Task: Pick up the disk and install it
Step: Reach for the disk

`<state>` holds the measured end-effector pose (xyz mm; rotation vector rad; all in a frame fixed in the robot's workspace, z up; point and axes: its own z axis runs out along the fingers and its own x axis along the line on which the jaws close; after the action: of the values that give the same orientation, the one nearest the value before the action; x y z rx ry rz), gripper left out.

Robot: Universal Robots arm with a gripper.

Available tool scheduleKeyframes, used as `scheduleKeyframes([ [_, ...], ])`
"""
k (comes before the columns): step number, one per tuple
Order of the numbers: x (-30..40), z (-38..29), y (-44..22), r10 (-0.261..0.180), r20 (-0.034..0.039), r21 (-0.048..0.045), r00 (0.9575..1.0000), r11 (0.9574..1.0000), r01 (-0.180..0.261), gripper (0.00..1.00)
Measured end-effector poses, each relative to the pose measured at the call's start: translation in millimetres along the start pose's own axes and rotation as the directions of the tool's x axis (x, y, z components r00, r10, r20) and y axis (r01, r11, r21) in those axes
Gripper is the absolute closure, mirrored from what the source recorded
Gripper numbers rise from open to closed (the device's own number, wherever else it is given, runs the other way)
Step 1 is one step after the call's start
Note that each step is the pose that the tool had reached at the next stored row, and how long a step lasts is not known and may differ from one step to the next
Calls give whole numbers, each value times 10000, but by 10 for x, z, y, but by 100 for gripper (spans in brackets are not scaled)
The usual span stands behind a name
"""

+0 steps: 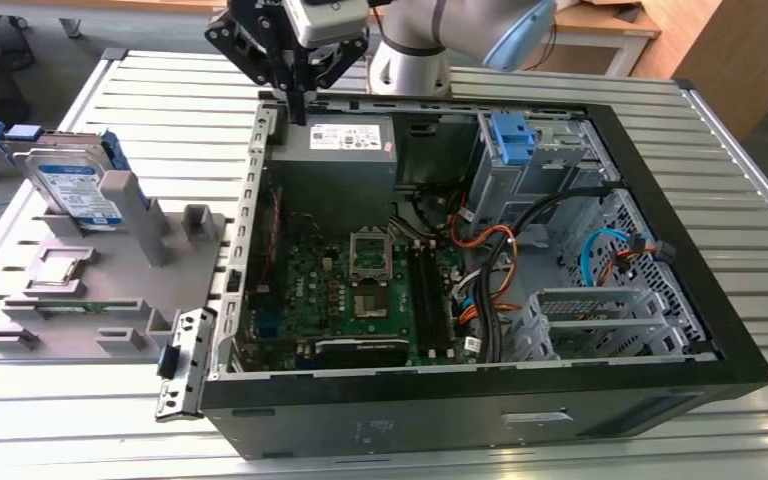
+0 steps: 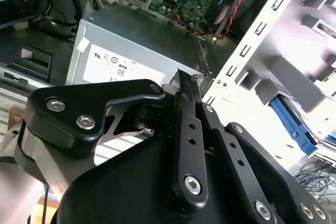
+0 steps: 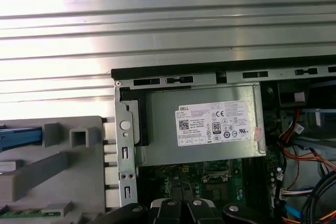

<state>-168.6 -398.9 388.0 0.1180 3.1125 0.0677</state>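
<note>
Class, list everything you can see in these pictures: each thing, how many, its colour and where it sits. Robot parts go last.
disk: one, silver with blue bracket, upright in the fixture, exterior view's left
fixture: one, grey, on the table beside the case
case: one, black, open, centre
power supply: one, grey, in the case, nearest the arm
motherboard: one, green, on the case floor
table: one, silver, slatted, under everything
arm: one, grey, behind the case
gripper: one, black, over the power supply's edge
</note>
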Motion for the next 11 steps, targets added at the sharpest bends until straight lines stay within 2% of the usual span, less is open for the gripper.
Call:
scheduleKeyframes([
  [11, 191, 10, -15, 0, 0, 1, 10000, 10000, 0, 89],
])
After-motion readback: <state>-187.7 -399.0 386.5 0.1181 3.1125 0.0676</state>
